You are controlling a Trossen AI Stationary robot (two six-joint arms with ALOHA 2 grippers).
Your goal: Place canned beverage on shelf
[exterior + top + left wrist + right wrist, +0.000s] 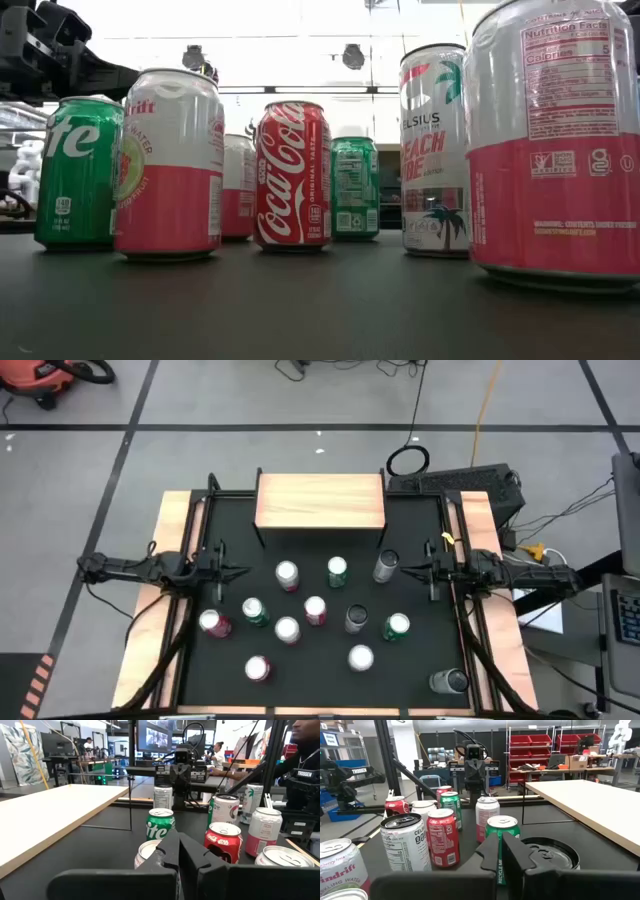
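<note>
High view: the shelf (320, 501) is seen at the far edge of the black worktop (230, 665), bare of cans. About a dozen cans are scattered on the near half, none touching it. The left gripper (243, 570) is parked at the left side and the right gripper (403, 569) at the right, both with jaws pressed together and nothing held. A grey can (385, 566) stands just beside the right gripper. It is judged that no can has yet been chosen; the jaws should first be spread, the outlying grey can approached level, and its neighbours avoided.
</note>
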